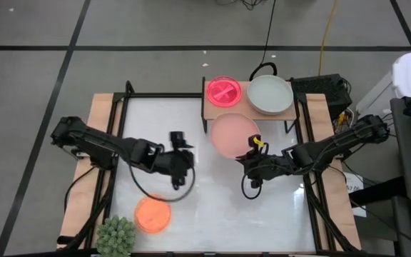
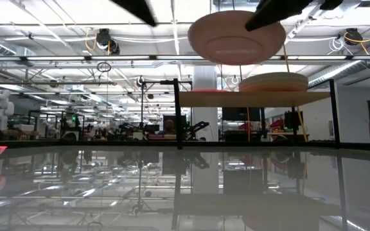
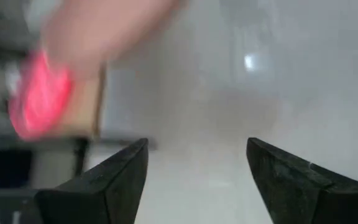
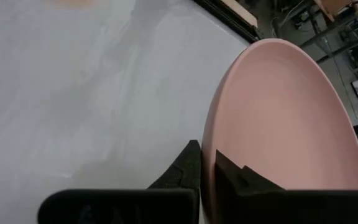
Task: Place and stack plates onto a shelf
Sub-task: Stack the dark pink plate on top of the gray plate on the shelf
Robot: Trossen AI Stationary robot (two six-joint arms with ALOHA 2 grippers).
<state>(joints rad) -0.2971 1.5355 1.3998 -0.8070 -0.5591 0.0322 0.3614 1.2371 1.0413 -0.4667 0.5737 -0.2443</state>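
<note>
The right gripper (image 4: 207, 163) has its two fingers pinched on the rim of a dusty-pink plate (image 1: 234, 135) — from its wrist camera the plate's edge sits wedged between the dark pads, the bowl of it fanning away beyond them. Seen level across the table, that plate (image 2: 236, 37) hangs in the air, higher than the shelf board. From above it lies just in front of the shelf (image 1: 207, 108), overlapping its front edge.

The left gripper (image 3: 197, 165) stands with fingers spread wide and nothing between them, over bare white tabletop (image 1: 198, 214) left of centre, well apart from the held plate.

On the shelf itself sit plates side by side: a glossy magenta plate (image 1: 224, 91) on the left half and a stack topped by a pale grey-green plate (image 1: 270, 94) on the right half. An orange plate (image 1: 153, 215) rests on the table near the front left — just beside it, a spiky green plant (image 1: 116, 236) at the table's edge.
</note>
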